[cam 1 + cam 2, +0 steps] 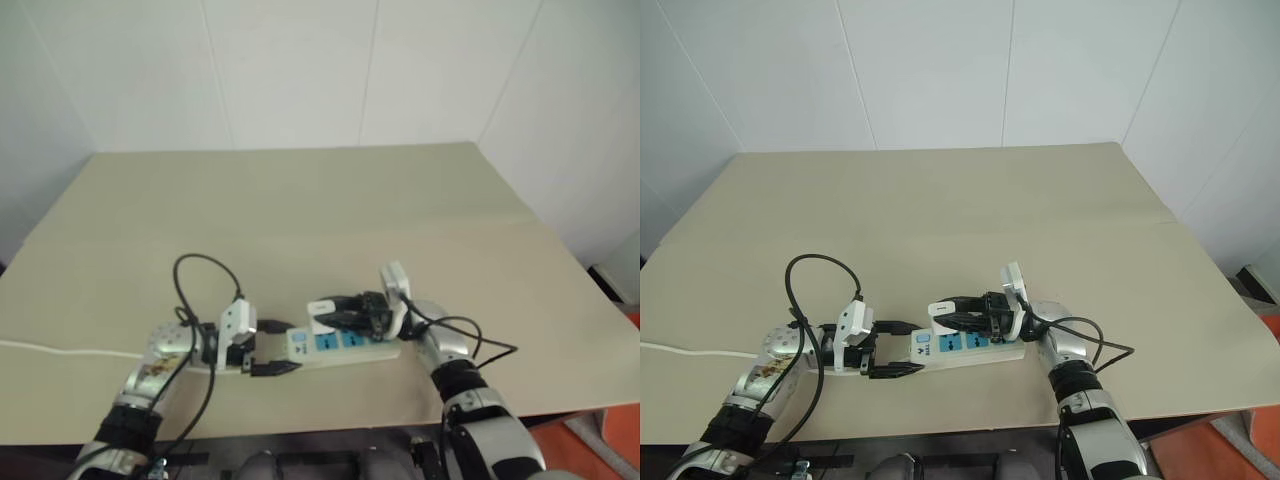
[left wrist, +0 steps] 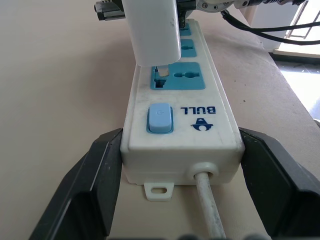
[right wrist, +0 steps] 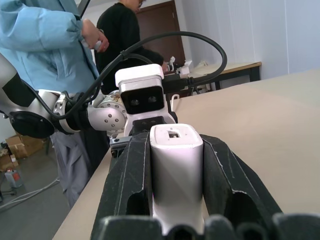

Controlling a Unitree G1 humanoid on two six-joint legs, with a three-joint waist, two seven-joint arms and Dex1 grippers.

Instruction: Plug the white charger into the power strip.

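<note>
At the lower left of the head view, the left gripper lies low on the table with its two black fingers spread wide, one on each side of the switch end of the power strip. The left wrist view shows both fingers flanking the strip's sides. Whether they press on it or stand just clear I cannot tell; their likely job is to steady the strip against the push of plugging. A thin white cord runs off toward the left edge of the frame.

Lower centre, the strip lies along the table, blue sockets facing up. The white charger hangs directly over the socket nearest the switch, its prongs at the slots, seemingly not seated yet.

Right of that, the right gripper is clamped on the charger, fingers pinching its two flat sides, which leaves the prong end free to enter.

No containers are on the table. People stand in the right wrist view's background.
</note>
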